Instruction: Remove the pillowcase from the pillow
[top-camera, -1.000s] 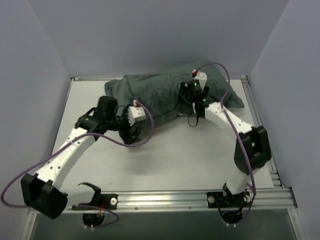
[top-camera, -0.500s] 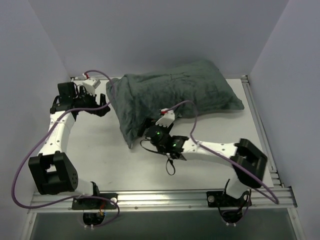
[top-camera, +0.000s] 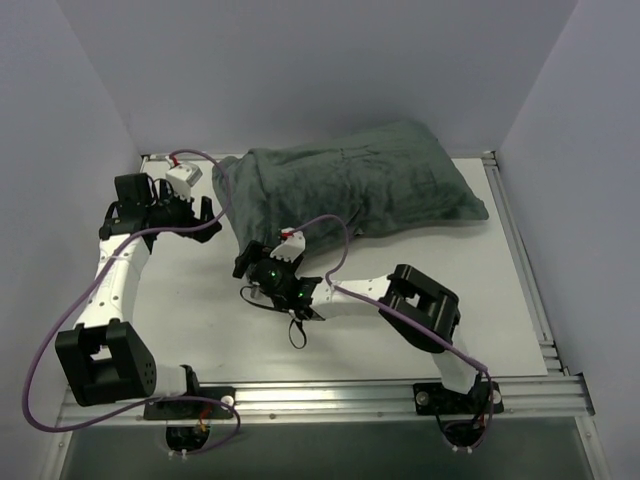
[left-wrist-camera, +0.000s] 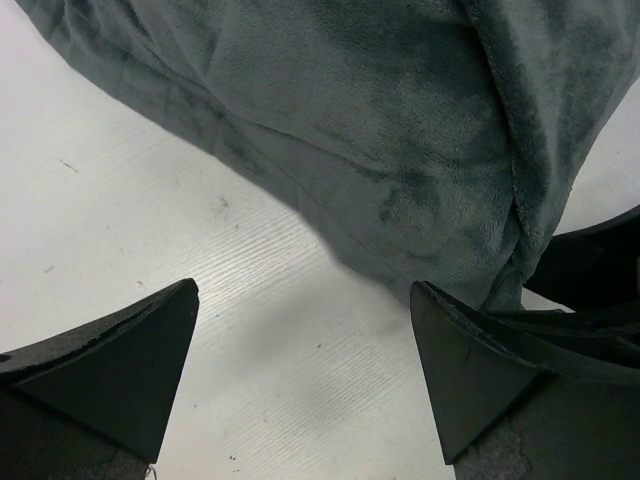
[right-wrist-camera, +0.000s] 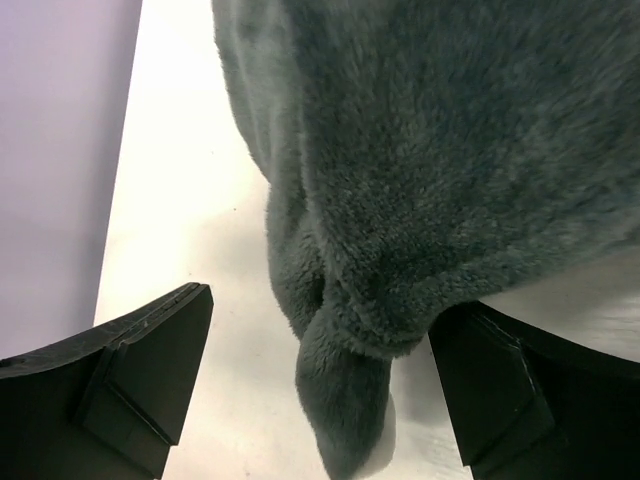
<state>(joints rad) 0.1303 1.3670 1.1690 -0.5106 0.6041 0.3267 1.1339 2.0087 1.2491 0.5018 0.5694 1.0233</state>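
Note:
The dark grey fuzzy pillowcase (top-camera: 350, 190) lies bulging across the back of the white table (top-camera: 180, 300), and the pillow inside it is hidden. My left gripper (top-camera: 208, 218) hovers open just left of the cover's left end. In the left wrist view, bare table shows between its fingers (left-wrist-camera: 120, 370), with the pillowcase (left-wrist-camera: 380, 130) ahead. My right gripper (top-camera: 246, 264) is open at the cover's near-left corner. In the right wrist view, that corner of the pillowcase (right-wrist-camera: 345, 400) droops between the spread fingers (right-wrist-camera: 130, 370), which do not pinch it.
Grey enclosure walls (top-camera: 80, 110) close in the table on the left, back and right. An aluminium rail (top-camera: 330, 400) runs along the near edge. The right arm's elbow (top-camera: 425, 300) lies low over the table's near right part. Purple cables (top-camera: 45, 340) loop off both arms.
The left arm swung from the table's middle to the back left. The right arm came off the pillowcase's top right to its near-left corner and opened wider. The pillowcase now lies uncovered.

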